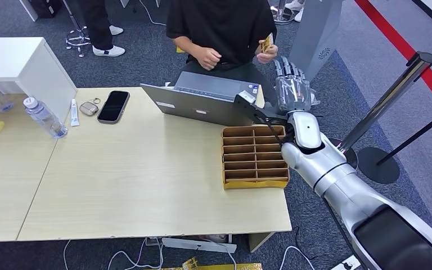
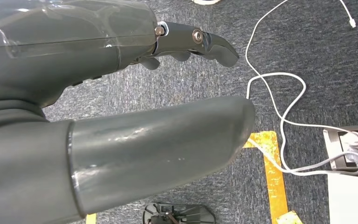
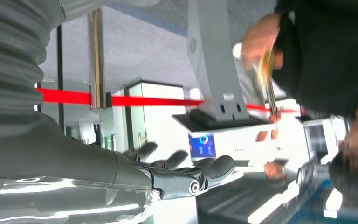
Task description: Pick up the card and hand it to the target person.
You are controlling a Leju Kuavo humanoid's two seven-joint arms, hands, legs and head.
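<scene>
Right hand [image 1: 293, 85]: reaching out past the table's [image 1: 146, 185] far right corner, fingers apart, holding nothing.
Left hand [image 2: 121, 93]: hanging over floor cables, fingers lying straight and apart, gripping nothing.
Card [image 1: 267, 43]: sitting in the seated person's hand [image 1: 269, 50], just beyond the right hand.
Step advice: handover is looking complete; be withdrawing slowly, clearing the laptop [image 1: 202, 101] and divided box [image 1: 254, 156].

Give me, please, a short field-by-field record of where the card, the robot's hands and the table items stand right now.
card: in the seated person's hand, off the table
right hand: raised beside the laptop, fingers apart, holding nothing
left hand: hanging over the carpet, holding nothing
tray: brown divided organizer at the table's right edge
other items: phone, water bottle
</scene>
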